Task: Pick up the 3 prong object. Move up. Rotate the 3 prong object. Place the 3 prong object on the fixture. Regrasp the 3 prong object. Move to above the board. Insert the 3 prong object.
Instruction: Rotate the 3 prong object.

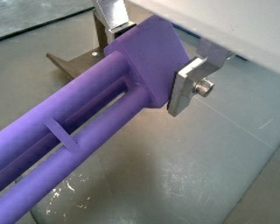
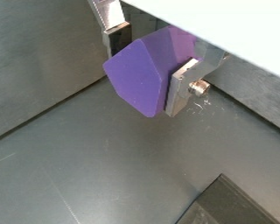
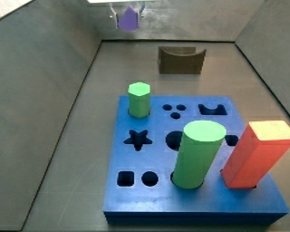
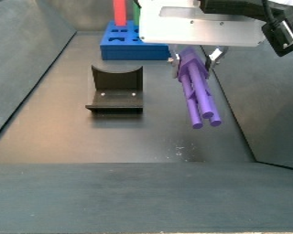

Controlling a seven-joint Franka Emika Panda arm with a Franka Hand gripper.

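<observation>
My gripper (image 1: 149,61) is shut on one end of the purple 3 prong object (image 1: 84,122), whose smooth round rods run away from the silver fingers (image 1: 185,89). Its flat end face (image 2: 143,74) sits between the plates. In both side views the 3 prong object (image 4: 198,91) hangs off the floor, slanting down from the gripper (image 4: 192,57). The fixture (image 4: 114,89), a dark notched block, stands on the floor beside it, apart from it. The blue board (image 3: 159,159) lies beyond the fixture (image 3: 181,60), with the gripper (image 3: 128,18) high on the fixture's other side.
The board carries a green hexagonal peg (image 3: 138,98), a tall green cylinder (image 3: 198,154) and an orange-red block (image 3: 259,152). Star, round and oval cutouts show between them. Grey walls enclose the floor on all sides.
</observation>
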